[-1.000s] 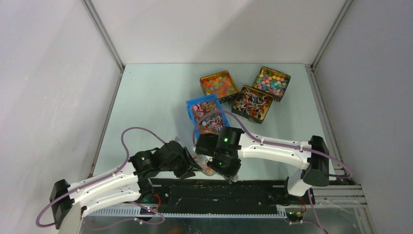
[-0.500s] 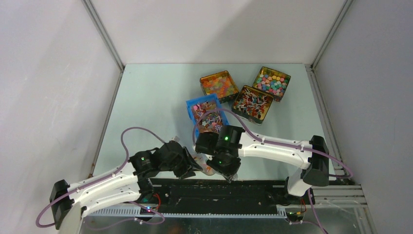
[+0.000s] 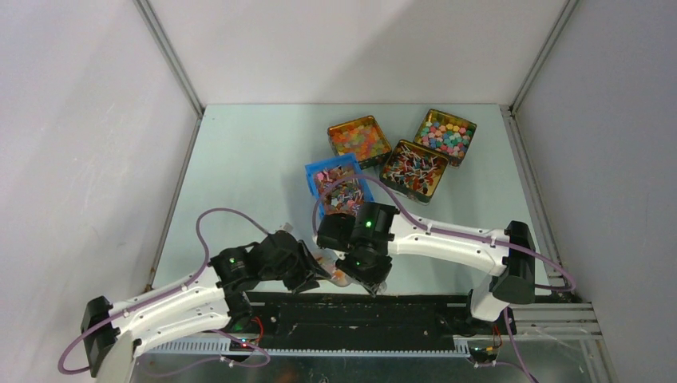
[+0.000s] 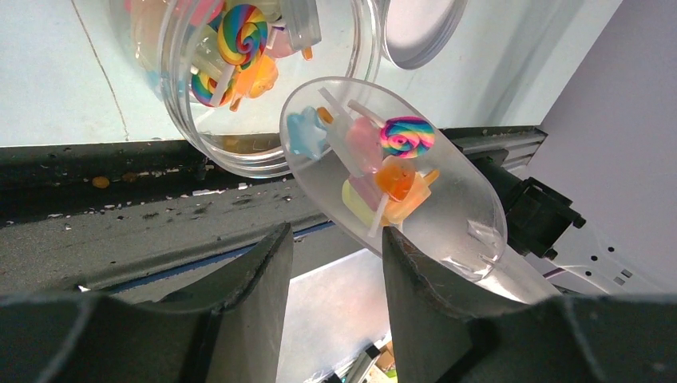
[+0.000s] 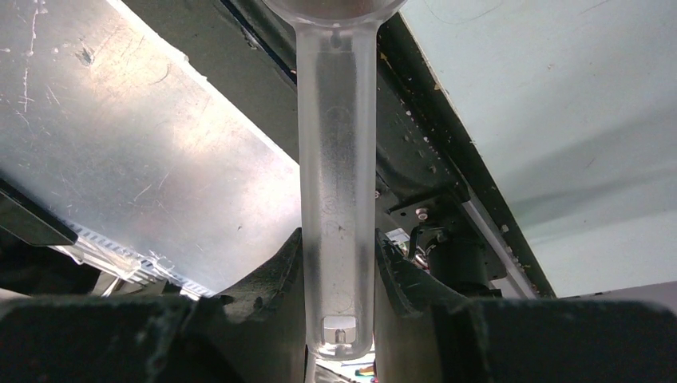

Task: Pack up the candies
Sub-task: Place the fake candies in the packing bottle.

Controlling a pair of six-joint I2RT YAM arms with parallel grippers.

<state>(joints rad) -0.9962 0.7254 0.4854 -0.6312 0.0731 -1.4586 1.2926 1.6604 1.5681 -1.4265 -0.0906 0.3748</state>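
Candies (image 4: 375, 159): a small mixed load, among them a rainbow swirl, a pale blue star and orange and pink pieces on sticks, lies in the bowl of a clear scoop (image 4: 467, 227). More of the same lie inside a clear jar (image 4: 199, 136). The scoop bowl is tilted, and its front edge is just beside the jar's rim. A round clear lid (image 4: 419, 28) sits on the worktop (image 3: 247, 175) close behind the jar.

Right claw (image 5: 339, 247): closed on the scoop's handle, a finger pressed to either side of it.

Left claw (image 4: 335, 239): fingers apart, nothing seen clamped between them. The jar lies just beyond the fingertips, and contact with it cannot be confirmed.

Both claws meet at the near edge of the worktop. Further back, a blue tray (image 3: 310, 179) of sweets stands just behind the right arm, and three gold tins (image 3: 382, 132) of sweets are clustered beyond it.
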